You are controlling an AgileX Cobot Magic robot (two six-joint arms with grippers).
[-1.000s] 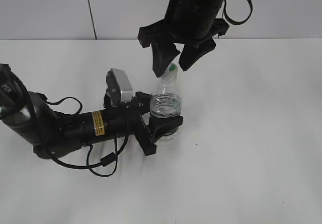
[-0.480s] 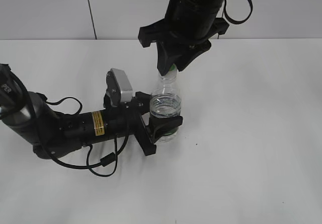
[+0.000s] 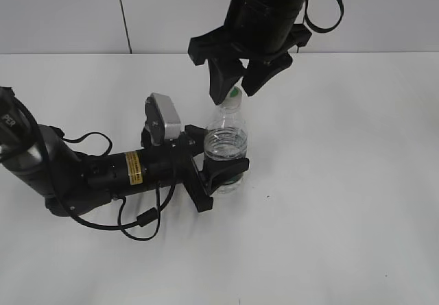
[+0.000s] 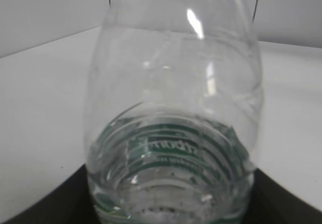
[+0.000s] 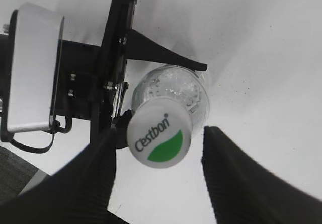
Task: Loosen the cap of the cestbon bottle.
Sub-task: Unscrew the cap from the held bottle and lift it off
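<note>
Change: the right hand (image 3: 237, 88), clamped on the cap (image 3: 234, 97) half a second ago, is now seen spread wide again, fingers either side without touching.
Meaning: one twist is judged finished; another grip is probably needed.
Left hand (image 3: 223, 173): closed around the cestbon bottle (image 3: 226, 144), which is held upright near the middle of the worktop (image 3: 343, 181).
Writing: "Cestbon" is read on the cap's white top above a green half-circle; mirrored print is seen through the bottle's green label.
</note>
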